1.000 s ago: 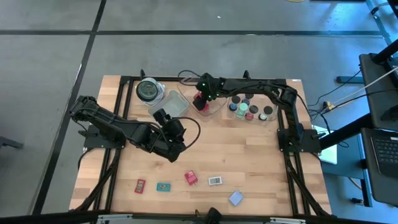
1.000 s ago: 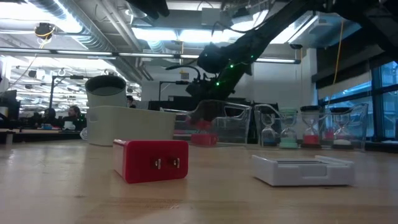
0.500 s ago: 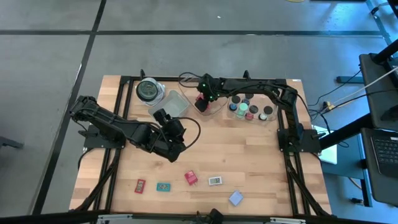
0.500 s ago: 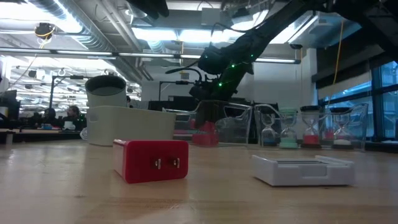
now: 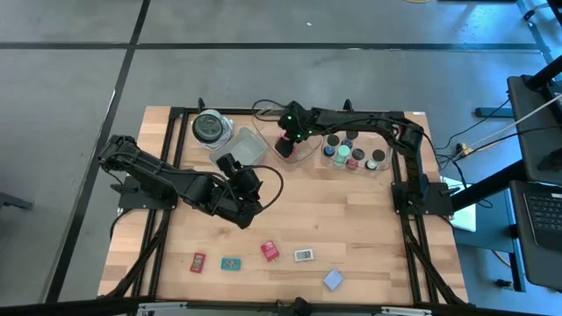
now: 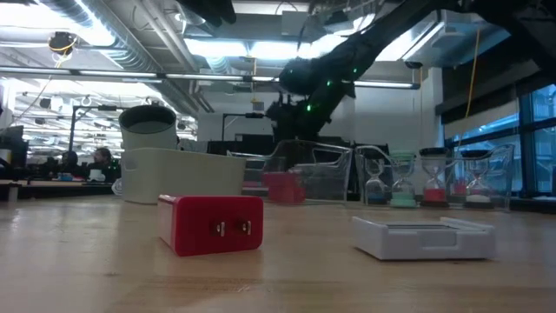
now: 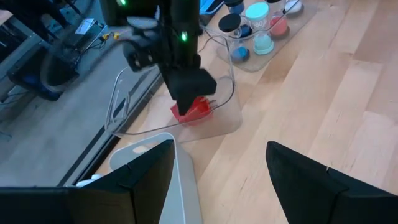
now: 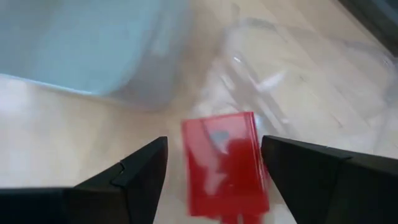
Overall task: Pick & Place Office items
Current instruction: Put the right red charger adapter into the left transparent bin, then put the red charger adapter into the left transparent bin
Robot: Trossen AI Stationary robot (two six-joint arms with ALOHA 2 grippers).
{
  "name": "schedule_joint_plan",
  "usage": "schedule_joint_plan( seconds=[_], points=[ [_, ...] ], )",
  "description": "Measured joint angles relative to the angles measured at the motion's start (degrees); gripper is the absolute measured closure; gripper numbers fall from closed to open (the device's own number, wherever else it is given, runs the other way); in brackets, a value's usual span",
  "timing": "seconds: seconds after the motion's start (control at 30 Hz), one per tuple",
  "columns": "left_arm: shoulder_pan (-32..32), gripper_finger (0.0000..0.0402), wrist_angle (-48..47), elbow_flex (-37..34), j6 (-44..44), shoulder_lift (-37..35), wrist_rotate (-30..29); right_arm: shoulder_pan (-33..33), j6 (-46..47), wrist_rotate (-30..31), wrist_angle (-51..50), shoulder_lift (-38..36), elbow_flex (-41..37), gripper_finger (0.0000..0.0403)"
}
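My right gripper (image 5: 285,139) hangs open over a clear tray (image 5: 300,158) at the table's far middle. A red block (image 8: 227,163) lies on that tray's floor (image 6: 282,187), below and between the spread fingers and apart from them. My left gripper (image 5: 244,191) waits open over the table's middle (image 7: 217,180). Near the front edge lie a red plug block (image 5: 270,251), a white flat piece (image 5: 304,255), a teal piece (image 5: 230,263), a small red piece (image 5: 198,262) and a pale-blue piece (image 5: 333,279).
A second clear tray (image 5: 353,156) right of the first holds several small sand timers with coloured tops. A round jar with a dark lid (image 5: 209,128) and a pale tray (image 5: 241,145) stand at the far left. Bare wood lies between the arms and the near pieces.
My right gripper carried the red block down onto the clear tray's floor, let go of it and rose. The block now rests in the tray, clear of the fingers.
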Motion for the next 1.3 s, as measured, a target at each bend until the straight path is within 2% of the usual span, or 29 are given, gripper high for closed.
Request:
schedule_joint_plan(
  seconds=[0.2,0.37,0.53,0.63,0.77,0.83,1.0,1.13,1.3],
  points=[
    [0.0,0.0151,0.01,0.0,-1.25,0.0,0.9,0.51,-1.63,-1.92,-4.71,-5.81,0.0,0.0138],
    [-0.13,0.0151,0.06,0.0,-2.03,0.0,5.09,1.97,-3.19,-1.85,-14.28,-12.43,0.02,0.0138],
    [-0.17,0.0151,2.09,-1.52,-1.17,0.02,12.05,5.23,-3.32,3.14,-23.57,-19.4,0.02,0.0137],
    [-0.17,0.0151,5.94,-3.26,3.97,0.04,19.25,7.95,-2.79,8.16,-29.06,-23.09,0.02,0.0137],
    [-0.17,0.0151,15.7,-6.89,14.47,0.06,32.63,12.28,1.0,14.18,-34.53,-27.68,0.04,0.0137],
    [-0.21,0.0151,21.17,-8.8,19.85,0.07,36.91,14.57,3.02,16.96,-37.4,-29.33,0.02,0.0137],
    [-0.17,0.0151,35.59,-14.75,29.38,0.07,45.27,20.55,9.1,22.19,-43.54,-32.36,0.02,0.0137],
    [-0.36,0.0151,43.52,-19.18,34.19,0.07,51.31,25.05,14.3,25.93,-48.37,-33.5,0.02,0.0137],
    [-1.14,0.0151,50.86,-25.1,40.64,0.35,52.26,29.89,20.01,29.19,-52.51,-33.69,0.02,0.0137]
  ],
)
